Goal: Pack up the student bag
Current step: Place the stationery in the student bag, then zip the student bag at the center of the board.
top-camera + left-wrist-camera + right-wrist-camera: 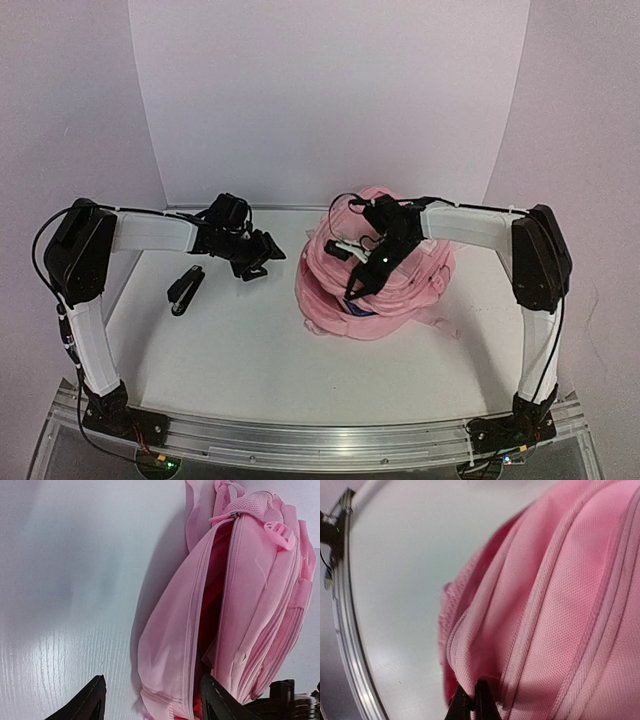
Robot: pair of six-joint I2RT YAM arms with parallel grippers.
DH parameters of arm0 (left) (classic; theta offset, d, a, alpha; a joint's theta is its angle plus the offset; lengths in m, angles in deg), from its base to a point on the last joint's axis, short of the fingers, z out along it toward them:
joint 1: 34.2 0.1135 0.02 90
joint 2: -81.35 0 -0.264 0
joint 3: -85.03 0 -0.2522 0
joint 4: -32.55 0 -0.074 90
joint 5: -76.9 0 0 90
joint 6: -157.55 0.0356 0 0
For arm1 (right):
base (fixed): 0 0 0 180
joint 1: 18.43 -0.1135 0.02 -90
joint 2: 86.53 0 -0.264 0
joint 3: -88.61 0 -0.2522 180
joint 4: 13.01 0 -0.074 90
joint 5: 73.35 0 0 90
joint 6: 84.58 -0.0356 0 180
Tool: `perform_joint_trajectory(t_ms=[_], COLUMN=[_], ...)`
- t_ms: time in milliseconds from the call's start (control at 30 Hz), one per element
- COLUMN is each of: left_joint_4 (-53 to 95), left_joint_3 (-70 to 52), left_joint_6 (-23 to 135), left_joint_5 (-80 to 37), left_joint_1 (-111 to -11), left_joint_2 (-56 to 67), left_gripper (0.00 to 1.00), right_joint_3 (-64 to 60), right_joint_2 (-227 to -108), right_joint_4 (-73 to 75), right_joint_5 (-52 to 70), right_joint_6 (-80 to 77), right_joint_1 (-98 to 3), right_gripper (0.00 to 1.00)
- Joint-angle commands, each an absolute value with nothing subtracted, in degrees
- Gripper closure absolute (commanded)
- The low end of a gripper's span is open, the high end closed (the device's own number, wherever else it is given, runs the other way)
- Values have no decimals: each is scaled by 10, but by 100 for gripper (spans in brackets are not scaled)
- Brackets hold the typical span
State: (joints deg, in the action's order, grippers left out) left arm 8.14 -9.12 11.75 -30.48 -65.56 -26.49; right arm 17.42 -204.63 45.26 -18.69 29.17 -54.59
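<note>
A small black oblong object [185,290] lies at the left of the white counter [250,360]. Just to its right, the left end effector [258,262] hangs above the counter with its fingers spread apart, holding nothing. Right of centre, the student bag [400,300], a large soft pink fabric backpack, lies slumped on the counter with its main zip gaping. The right end effector [357,288] sits on it, fingers pressed together on a fold of its pink fabric.

We could read no text, label, brand, number or sign in any of the three views, and the bag [390,290] showed us pink fabric, seams and zips wherever its surface faced a camera.
</note>
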Motion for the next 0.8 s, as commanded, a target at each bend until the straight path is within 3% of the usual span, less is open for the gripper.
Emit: perform_joint_trajectory(t_ms=[0, 167, 333, 433, 767], left_joint_4=[67, 65, 73, 68, 18], left_joint_3=[-30, -24, -14, 6, 190], left_joint_6=[162, 200, 274, 342, 586], left_joint_5=[-339, -367, -391, -400, -451], left_joint_1=[-655, -655, -660, -665, -667], left_joint_2=[-278, -273, -274, -287, -429], left_gripper=[35, 36, 36, 36, 43], right_joint_3=[94, 94, 90, 111, 255], right_joint_2=[-1987, -1978, -1961, -1954, -1948], right_joint_4=[564, 701, 787, 823, 863], right_joint_5=[-75, -63, -47, -64, -135], right_joint_6=[430, 565, 683, 704, 629], right_joint_1=[-510, -431, -412, -412, -357], right_gripper=[100, 100, 97, 88, 37])
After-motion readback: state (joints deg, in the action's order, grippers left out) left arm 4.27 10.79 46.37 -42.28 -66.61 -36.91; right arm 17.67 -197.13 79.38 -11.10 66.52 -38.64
